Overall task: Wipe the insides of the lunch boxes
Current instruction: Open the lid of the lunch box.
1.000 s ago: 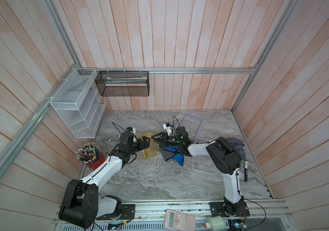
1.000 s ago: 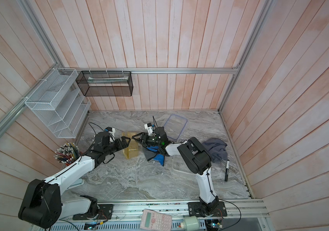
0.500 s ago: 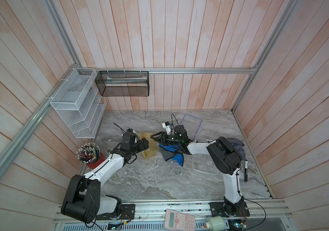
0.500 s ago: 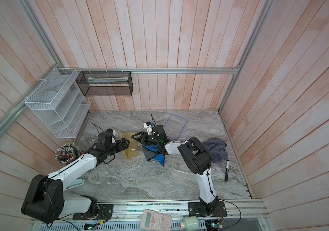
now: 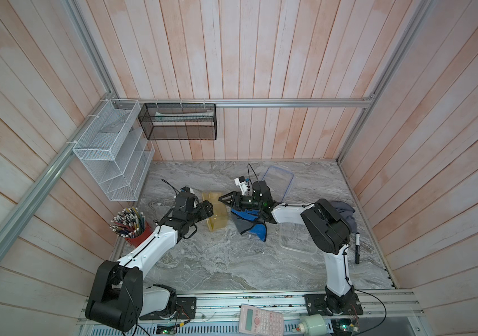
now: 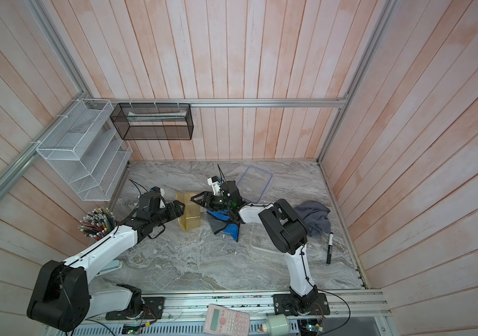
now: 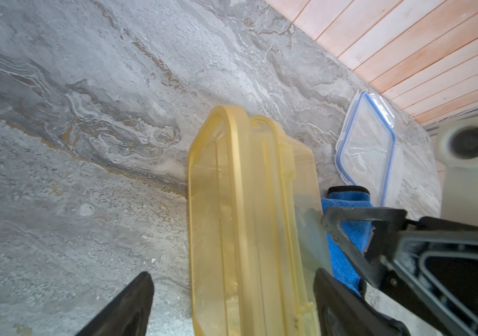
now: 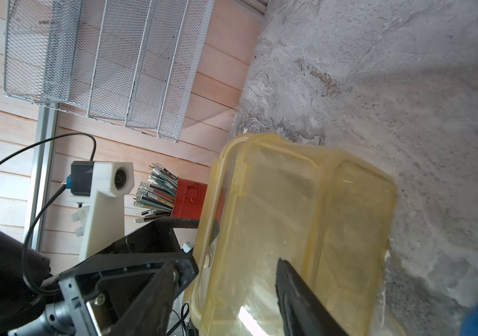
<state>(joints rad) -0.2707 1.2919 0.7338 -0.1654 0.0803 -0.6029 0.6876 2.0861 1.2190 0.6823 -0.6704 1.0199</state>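
Note:
The yellow lunch box (image 5: 217,212) (image 6: 189,213) stands tilted on its long side mid-table. My left gripper (image 5: 206,210) (image 7: 232,305) is open and straddles the box's near end: one finger (image 7: 336,302) sits close to its wall, the other stands well clear. My right gripper (image 5: 224,200) (image 8: 226,299) is part open at the box's far end, one finger by the rim, the other across its side (image 8: 304,203). The clear lunch box (image 5: 296,238) (image 6: 264,238) lies partly under the right arm. Its blue-rimmed lid (image 5: 278,184) (image 7: 365,145) lies near the back wall.
A blue cloth (image 5: 249,221) (image 7: 345,247) lies beneath the right gripper. A grey cloth (image 5: 345,215) and a black marker (image 5: 357,247) lie at the right edge. A red pencil cup (image 5: 133,229) stands at the left, with wire racks (image 5: 112,163) on the wall.
My left gripper has drawn back slightly from the yellow box and its jaws have narrowed a little. The right gripper and the box have stayed nearly still.

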